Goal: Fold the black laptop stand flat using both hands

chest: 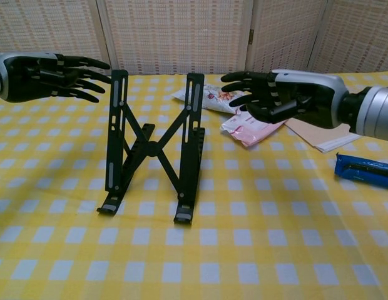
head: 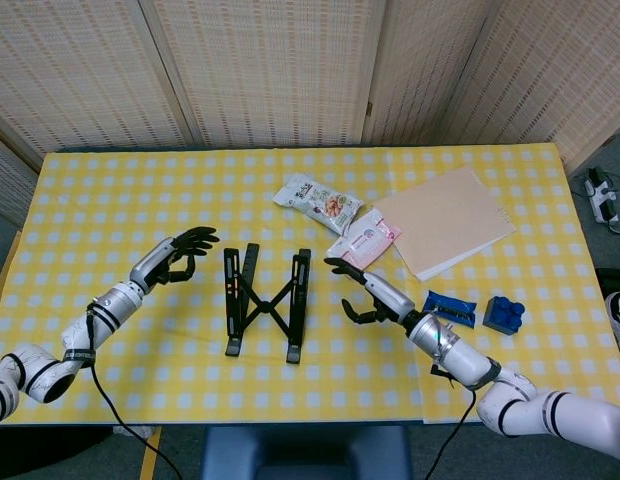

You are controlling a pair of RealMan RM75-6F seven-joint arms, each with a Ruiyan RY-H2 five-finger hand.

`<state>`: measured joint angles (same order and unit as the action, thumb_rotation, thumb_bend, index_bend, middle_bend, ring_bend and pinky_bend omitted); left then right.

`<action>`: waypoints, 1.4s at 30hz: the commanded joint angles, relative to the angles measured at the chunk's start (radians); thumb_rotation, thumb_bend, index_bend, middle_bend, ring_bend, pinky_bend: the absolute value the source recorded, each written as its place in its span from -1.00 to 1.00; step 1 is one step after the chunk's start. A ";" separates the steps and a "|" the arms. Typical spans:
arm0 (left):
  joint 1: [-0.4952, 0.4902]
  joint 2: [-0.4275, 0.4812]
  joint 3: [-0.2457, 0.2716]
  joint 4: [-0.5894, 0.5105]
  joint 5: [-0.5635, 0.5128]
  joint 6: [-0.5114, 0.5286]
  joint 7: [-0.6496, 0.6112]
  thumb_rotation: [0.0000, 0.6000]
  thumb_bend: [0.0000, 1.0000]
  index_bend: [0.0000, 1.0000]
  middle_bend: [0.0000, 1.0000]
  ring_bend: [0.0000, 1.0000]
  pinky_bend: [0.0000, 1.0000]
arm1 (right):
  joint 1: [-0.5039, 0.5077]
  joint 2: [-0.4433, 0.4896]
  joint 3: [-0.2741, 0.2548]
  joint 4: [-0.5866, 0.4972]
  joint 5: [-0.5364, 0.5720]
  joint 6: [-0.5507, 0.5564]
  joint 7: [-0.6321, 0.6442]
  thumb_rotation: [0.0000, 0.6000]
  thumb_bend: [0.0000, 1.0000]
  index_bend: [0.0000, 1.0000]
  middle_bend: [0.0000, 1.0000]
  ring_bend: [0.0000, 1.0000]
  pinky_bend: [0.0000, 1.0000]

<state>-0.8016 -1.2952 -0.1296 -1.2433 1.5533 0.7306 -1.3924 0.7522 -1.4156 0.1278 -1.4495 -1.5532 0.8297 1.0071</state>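
Nothing is folded yet: laptop stand (head: 267,303) stands spread, left hand (head: 180,253) and right hand (head: 368,292) flanking it, fingers wide and empty.

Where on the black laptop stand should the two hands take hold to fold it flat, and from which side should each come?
Probably the two upright bars of the laptop stand, near their tops. The left hand comes from the left, the right hand from the right, pressing inward. The bars stand apart, joined by a crossed brace, and both open hands already flank them without touching.

Woven screen panels (head: 270,70) stand behind the table (head: 110,190).
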 commanded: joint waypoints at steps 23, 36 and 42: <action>-0.080 -0.059 0.124 0.096 0.122 0.159 -0.434 1.00 0.68 -0.35 -0.06 -0.04 -0.08 | 0.092 -0.094 -0.091 0.160 -0.160 0.137 0.403 1.00 0.37 -1.00 -0.75 -0.68 -0.98; -0.017 0.035 0.228 0.002 0.231 0.396 -0.397 1.00 0.68 -0.26 0.03 0.01 0.03 | 0.067 -0.039 -0.191 0.100 -0.261 0.305 0.352 1.00 0.37 -1.00 -0.74 -0.66 -0.98; 0.007 0.072 0.275 -0.035 0.271 0.466 -0.360 1.00 0.67 -0.26 0.03 0.00 0.02 | 0.058 -0.017 -0.225 0.057 -0.283 0.338 0.297 1.00 0.37 -1.00 -0.74 -0.66 -0.98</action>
<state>-0.8025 -1.2326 0.1366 -1.2688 1.8153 1.1855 -1.7616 0.8135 -1.4380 -0.0900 -1.3845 -1.8312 1.1620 1.3152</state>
